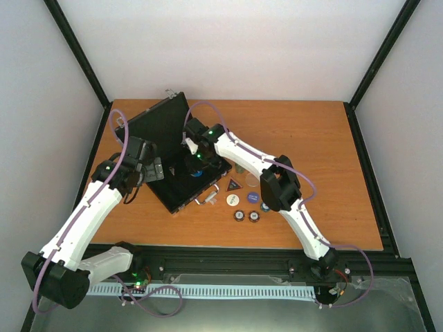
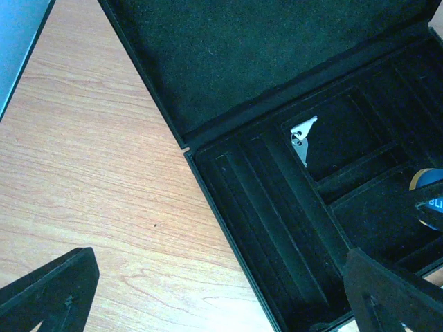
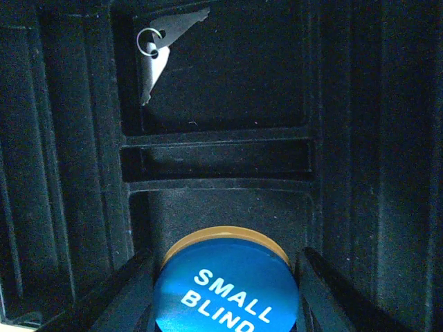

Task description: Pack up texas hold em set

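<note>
The black case (image 1: pixel 181 190) lies open at the table's left, with its lid (image 1: pixel 156 123) standing up. My right gripper (image 1: pixel 196 166) is down inside the tray, shut on a blue "SMALL BLIND" disc (image 3: pixel 228 294) with a yellow rim, over a square compartment (image 3: pixel 221 207). My left gripper (image 1: pixel 156 170) is open and empty at the case's left edge; its fingers (image 2: pixel 48 294) straddle the tray's long slots (image 2: pixel 270 214). On the table right of the case lie a dark triangular token (image 1: pixel 234 185), a white disc (image 1: pixel 232 199), a blue disc (image 1: pixel 253 198) and chip stacks (image 1: pixel 239 216).
A small pair of silver keys (image 3: pixel 151 59) lies in the case's upper compartment and also shows in the left wrist view (image 2: pixel 302 135). A silver handle (image 1: pixel 205 199) sticks out of the case's front edge. Black frame posts stand at the table's corners.
</note>
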